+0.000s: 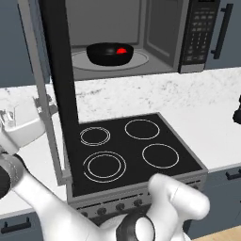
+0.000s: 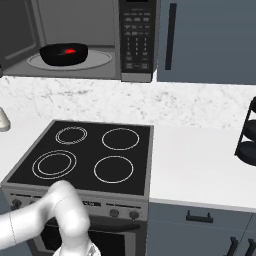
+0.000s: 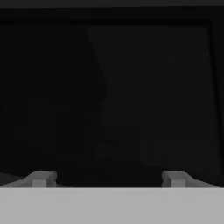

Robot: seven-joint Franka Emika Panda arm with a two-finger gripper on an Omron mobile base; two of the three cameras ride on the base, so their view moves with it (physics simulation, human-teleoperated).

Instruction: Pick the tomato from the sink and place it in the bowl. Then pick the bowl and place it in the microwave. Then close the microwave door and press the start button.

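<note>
The microwave [image 1: 160,28] stands open above the counter, and the black bowl [image 1: 109,54] sits on its turntable with the red tomato [image 1: 122,50] inside; both also appear in the right base view as bowl [image 2: 63,54] and tomato [image 2: 70,50]. The microwave door [image 1: 59,80] is swung out toward the base, edge-on. My gripper [image 1: 43,107] is at the left, on the outer side of the door and close to its frame. In the hand view the gripper [image 3: 107,178] is open, fingertips wide apart, facing the dark door glass [image 3: 131,96] at close range. The button panel [image 2: 136,40] is on the microwave's right. The sink is out of view.
A black four-burner cooktop [image 1: 136,150] lies below the microwave, set in a white marbled counter [image 2: 200,150]. A black tiered rack [image 2: 247,135] stands at the counter's right end. My arm's white links [image 1: 179,202] rise across the stove front.
</note>
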